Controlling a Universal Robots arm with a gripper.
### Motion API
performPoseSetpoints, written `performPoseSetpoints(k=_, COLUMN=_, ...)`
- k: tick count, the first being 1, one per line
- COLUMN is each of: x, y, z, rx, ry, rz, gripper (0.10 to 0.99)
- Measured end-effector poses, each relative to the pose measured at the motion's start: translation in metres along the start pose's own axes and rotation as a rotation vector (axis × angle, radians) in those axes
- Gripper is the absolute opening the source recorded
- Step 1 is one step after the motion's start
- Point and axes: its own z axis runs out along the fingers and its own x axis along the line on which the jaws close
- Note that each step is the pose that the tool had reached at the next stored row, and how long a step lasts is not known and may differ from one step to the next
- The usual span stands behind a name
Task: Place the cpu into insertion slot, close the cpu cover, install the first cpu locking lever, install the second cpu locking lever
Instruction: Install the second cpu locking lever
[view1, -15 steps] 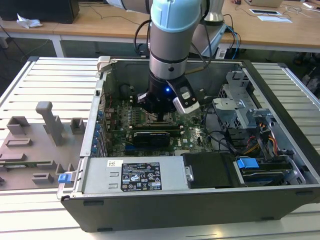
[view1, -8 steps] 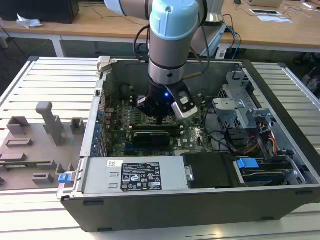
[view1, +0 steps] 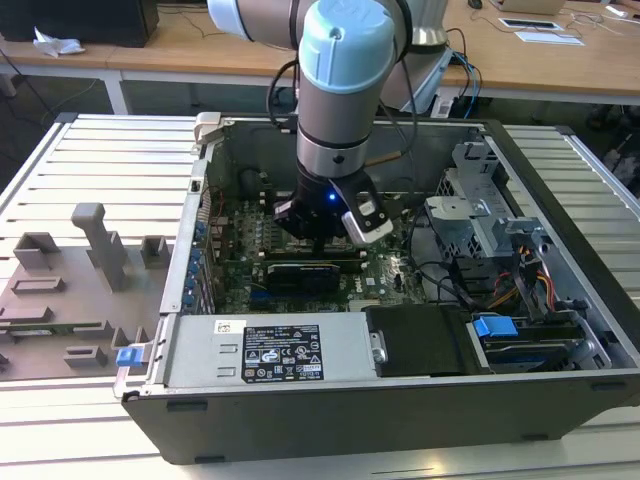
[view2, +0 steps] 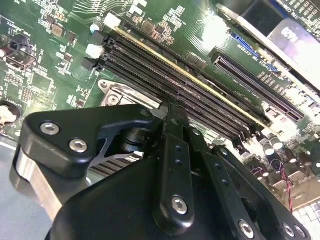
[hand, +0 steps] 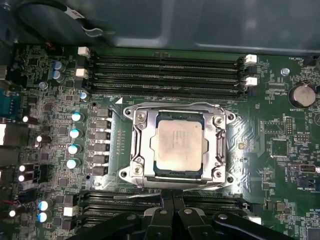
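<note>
In the first wrist view the cpu (hand: 178, 145), a pale silver-beige square, lies flat in the insertion slot (hand: 131, 172). The silver cpu cover (hand: 139, 142) lies down around it as a frame. Thin wire levers run along two opposite sides of the socket, one (hand: 175, 104) by the far memory slots and one (hand: 150, 184) by my fingers. My gripper (hand: 172, 194) is shut, its black fingers pressed together at the socket's edge beside that lever. The second wrist view has the gripper (view2: 171, 107) shut next to a corner of the socket (view2: 117, 95). In the exterior view the gripper (view1: 318, 238) hangs low over the motherboard.
Long black memory slots (hand: 165, 75) flank the socket on two sides. A row of capacitors (hand: 75, 135) and a coin battery (hand: 303, 94) stand nearby. The case holds a graphics card (view1: 300, 272), power supply (view1: 270, 350) and drive cage (view1: 500, 240). A grey fixture tray (view1: 80, 280) lies outside.
</note>
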Motion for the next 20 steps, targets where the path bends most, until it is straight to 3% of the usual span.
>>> performPoseSetpoints(k=13, x=0.004, y=-0.0009, z=0.012, rx=-0.002, ry=0.0003, rz=0.0, gripper=0.106)
performPoseSetpoints(k=17, x=0.008, y=-0.0004, z=0.0107, rx=-0.004, ry=-0.0043, rz=-0.004, gripper=0.106)
performPoseSetpoints(k=20, x=0.0107, y=0.0008, z=0.0038, rx=-0.003, ry=-0.0134, rz=-0.007, gripper=0.106)
